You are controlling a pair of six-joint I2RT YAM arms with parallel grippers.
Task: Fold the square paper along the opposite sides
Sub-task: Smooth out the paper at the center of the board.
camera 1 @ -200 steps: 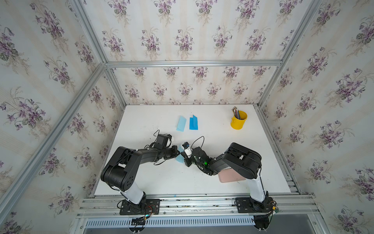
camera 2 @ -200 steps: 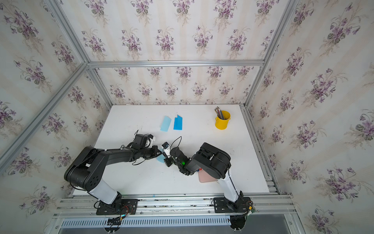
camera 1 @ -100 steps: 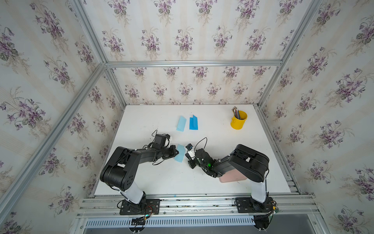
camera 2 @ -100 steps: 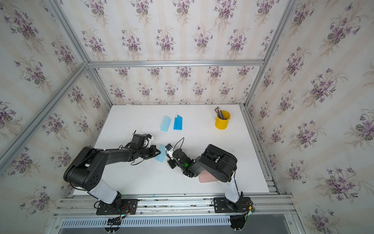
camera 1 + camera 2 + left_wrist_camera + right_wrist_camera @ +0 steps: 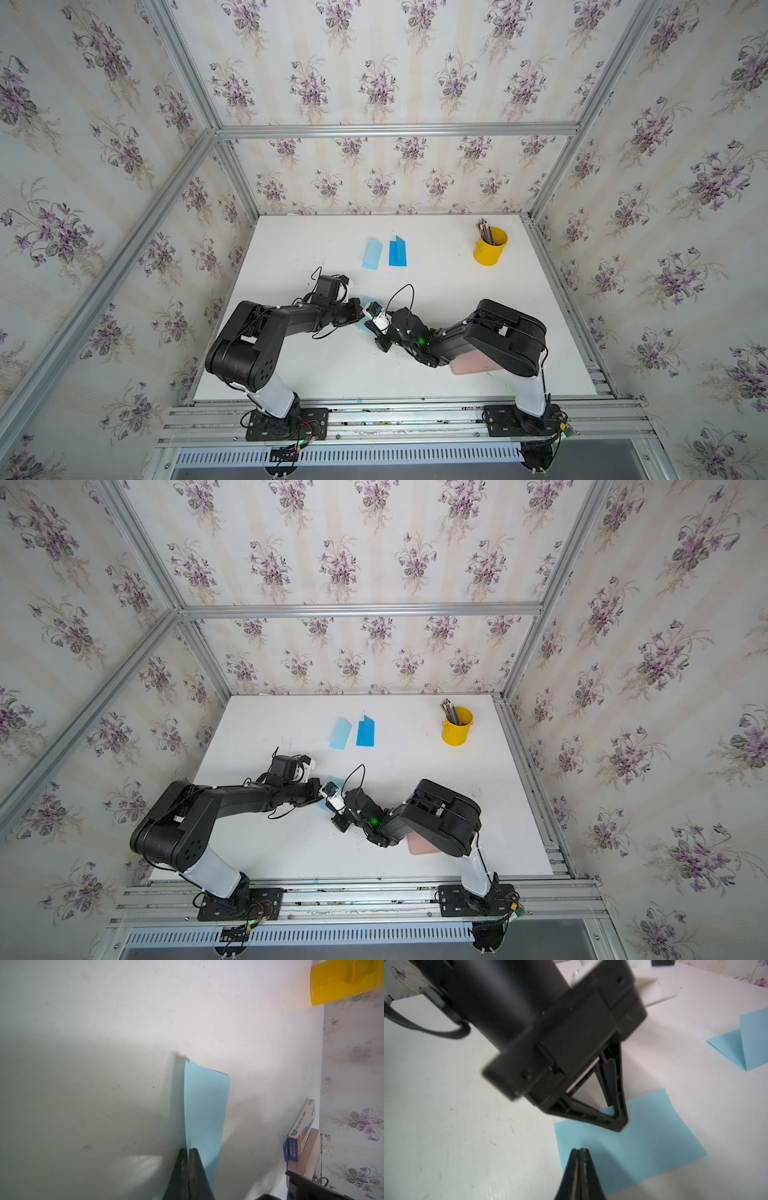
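Note:
The light blue paper [image 5: 643, 1147] lies folded on the white table [image 5: 436, 291] between my two arms. In both top views only a strip of the paper [image 5: 368, 300] [image 5: 334, 780] shows past the wrists. My left gripper [image 5: 188, 1149] [image 5: 620, 1128] is shut, its tips pressed down on the paper near one long edge. My right gripper [image 5: 579, 1149] is shut too, its tips over the paper's corner close to the left gripper. From above, the left gripper [image 5: 359, 313] and the right gripper [image 5: 369, 327] almost meet.
Two other folded papers, light blue [image 5: 372, 253] and darker blue [image 5: 397, 253], lie toward the back. A yellow cup of pencils [image 5: 490, 247] stands at the back right. A pink pad [image 5: 469, 365] with a blue and white box [image 5: 301, 1132] on it lies under my right arm.
My right gripper drew back to the right off the paper, then came back left onto it. The left gripper has stayed on the paper.

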